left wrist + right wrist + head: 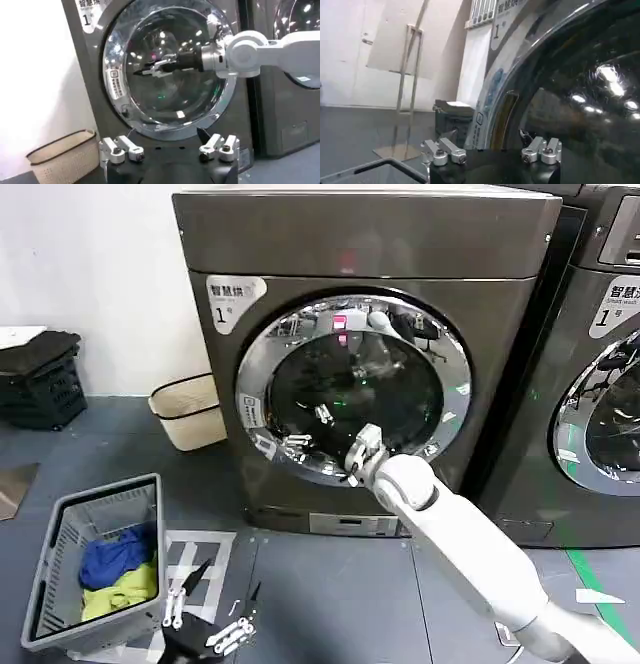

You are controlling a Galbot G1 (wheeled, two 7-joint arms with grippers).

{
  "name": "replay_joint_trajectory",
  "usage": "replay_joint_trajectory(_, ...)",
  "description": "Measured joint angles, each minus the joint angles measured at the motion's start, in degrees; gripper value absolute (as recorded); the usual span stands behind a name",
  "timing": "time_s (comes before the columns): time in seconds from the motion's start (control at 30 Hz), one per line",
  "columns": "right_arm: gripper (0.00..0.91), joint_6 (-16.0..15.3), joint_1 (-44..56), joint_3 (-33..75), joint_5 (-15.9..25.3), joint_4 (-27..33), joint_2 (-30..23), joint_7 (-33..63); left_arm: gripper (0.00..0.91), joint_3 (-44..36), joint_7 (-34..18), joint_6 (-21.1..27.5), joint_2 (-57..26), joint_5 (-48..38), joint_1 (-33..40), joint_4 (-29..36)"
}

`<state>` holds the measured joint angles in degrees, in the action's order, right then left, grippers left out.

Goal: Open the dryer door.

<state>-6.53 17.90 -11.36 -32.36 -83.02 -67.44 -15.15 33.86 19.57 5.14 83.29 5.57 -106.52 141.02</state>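
The right hand [357, 459] reaches up against the lower part of the dryer door [355, 389], its fingers apparently spread apart just before the dark glass, beside the chrome rim. The door looks closed, flush with the machine's front. The left hand [210, 616] hangs low, released, near the laundry basket [60, 584].

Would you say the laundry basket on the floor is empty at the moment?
No, the grey laundry basket in the head view holds blue and yellow-green clothes piled at its near end.
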Motion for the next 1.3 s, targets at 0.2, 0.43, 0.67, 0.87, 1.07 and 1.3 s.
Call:
replay_joint_trajectory(0.2,0.907,0.0,-1.5,-0.7,0.0,2.5,-1.8,-0.3,0.907,0.2,0.0,0.0,0.0,0.0,-0.1,0.4)
replay_joint_trajectory(0.43,0.907,0.1,-2.5,-1.3,0.5,4.6,-3.5,-0.6,0.907,0.3,0.0,0.0,0.0,0.0,-0.4,1.0)
replay_joint_trajectory(0.67,0.907,0.5,-3.6,-1.9,1.2,6.7,-5.3,-1.0,0.907,0.4,0.0,0.0,-0.1,-0.1,-0.5,1.0)
replay_joint_trajectory(0.87,0.907,0.8,-4.6,-2.3,1.5,9.0,-6.7,-1.5,0.907,0.6,0.0,0.0,-0.2,-0.2,-0.6,1.2)
replay_joint_trajectory(1.07,0.907,1.7,-5.5,-2.4,2.0,11.2,-7.9,-2.7,0.907,0.7,0.0,0.0,-0.2,-0.3,-0.6,1.4)
replay_joint_trajectory(1.3,0.907,2.0,-6.3,-2.4,2.2,12.9,-8.7,-4.9,0.907,0.8,0.0,0.0,-0.2,-0.3,-0.6,1.4)
